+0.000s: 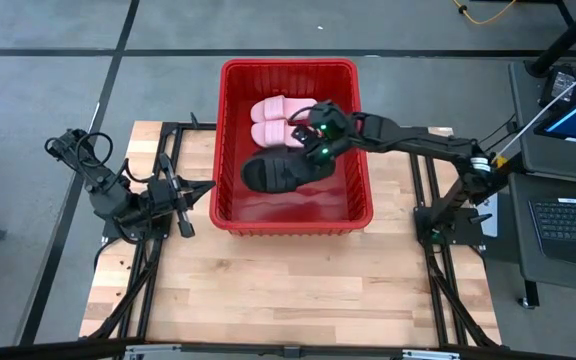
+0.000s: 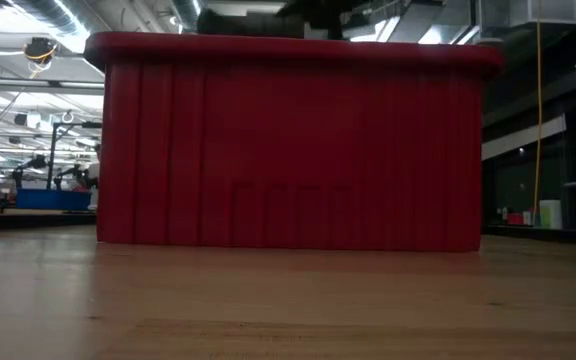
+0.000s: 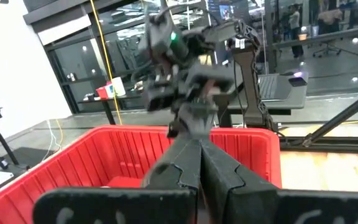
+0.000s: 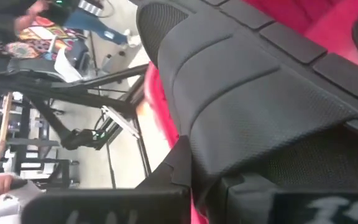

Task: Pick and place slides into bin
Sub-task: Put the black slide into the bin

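Note:
The red bin [image 1: 290,210] stands mid-table; its near wall fills the low view [image 2: 288,150]. Two pale pink slides [image 1: 270,122] lie side by side on the bin's floor at its far end. My right gripper [image 1: 315,152] reaches over the bin from the table's right and is shut on a black slide [image 1: 276,172], which fills the right wrist view [image 4: 241,81]. A second black slide shows in part on the bin's floor, behind the held one. My left gripper [image 1: 206,190] is shut and empty just left of the bin's left wall, and its fingers [image 3: 219,171] point at the bin. My right gripper holds the black slide by its end toward the table's right [image 1: 303,162], coming from the right and slanting down. The gripper's own body hides the fingers' exact place. The slide reaches out leftward from the fingers over the bin's inside, roughly level.
Bare wooden table top [image 1: 288,290] lies in front of the bin. The arm bases and black frame rails [image 1: 438,225] stand at both sides. A laptop [image 1: 568,215] sits off the table at the right.

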Action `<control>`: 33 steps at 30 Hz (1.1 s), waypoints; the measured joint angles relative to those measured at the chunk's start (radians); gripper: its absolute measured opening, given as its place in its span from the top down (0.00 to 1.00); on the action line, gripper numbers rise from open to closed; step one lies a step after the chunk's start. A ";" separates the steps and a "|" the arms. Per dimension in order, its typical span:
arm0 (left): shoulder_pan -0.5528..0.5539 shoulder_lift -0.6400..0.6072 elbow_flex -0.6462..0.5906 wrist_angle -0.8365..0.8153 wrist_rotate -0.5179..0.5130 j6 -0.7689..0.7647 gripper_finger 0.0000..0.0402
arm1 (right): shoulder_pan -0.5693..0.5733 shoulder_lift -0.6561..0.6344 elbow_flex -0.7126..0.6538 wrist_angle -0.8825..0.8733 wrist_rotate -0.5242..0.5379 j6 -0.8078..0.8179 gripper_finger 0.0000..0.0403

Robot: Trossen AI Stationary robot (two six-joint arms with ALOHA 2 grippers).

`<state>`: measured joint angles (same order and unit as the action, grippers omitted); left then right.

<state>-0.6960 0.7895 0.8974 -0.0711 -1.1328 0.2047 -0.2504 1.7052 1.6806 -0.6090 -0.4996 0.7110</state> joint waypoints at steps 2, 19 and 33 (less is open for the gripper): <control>0.000 0.000 0.000 0.000 0.001 -0.009 1.00 | 0.000 0.025 0.000 -0.002 -0.010 0.039 0.96; 0.000 0.000 0.000 -0.016 0.002 -0.008 1.00 | -0.003 0.083 -0.159 0.154 0.080 0.123 0.96; 0.000 0.000 0.000 -0.016 0.001 -0.010 1.00 | 0.012 0.081 -0.267 0.253 0.018 0.226 0.96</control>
<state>-0.6964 0.7897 0.8974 -0.0866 -1.1316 0.1949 -0.2382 1.7863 1.4132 -0.3562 -0.4819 0.9366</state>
